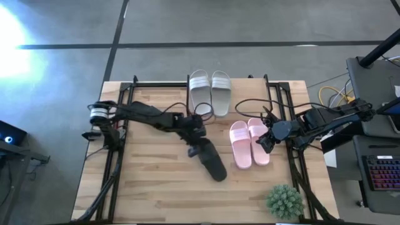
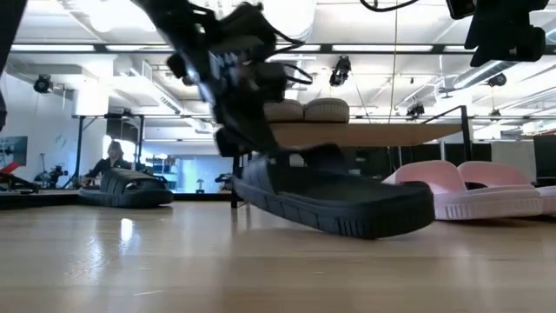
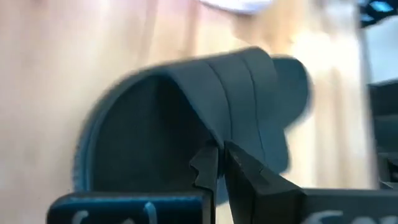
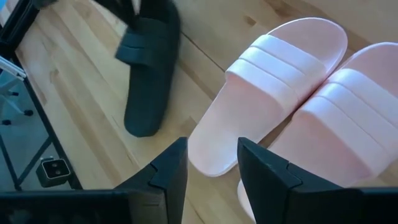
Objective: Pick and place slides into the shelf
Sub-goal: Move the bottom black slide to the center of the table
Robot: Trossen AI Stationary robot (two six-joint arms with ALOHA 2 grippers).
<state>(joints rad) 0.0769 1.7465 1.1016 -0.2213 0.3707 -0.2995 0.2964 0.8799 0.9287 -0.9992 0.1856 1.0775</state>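
1. The left gripper covers part of the black slide's strap; the slide's heel runs out of the left wrist view.
2. In the low view, that arm hides the shelf's near end.
3. Beyond the right gripper, the pink pair is cut off.

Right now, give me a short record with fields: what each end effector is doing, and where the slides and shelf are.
left end effector: shut on the strap of the black slide, which is tilted, one end off the table
right end effector: open, above the pink pair, holding nothing
grey pair: side by side on the shelf
second black slide: on the table, seen clearly only in the low view
plant: table corner nearest the right arm
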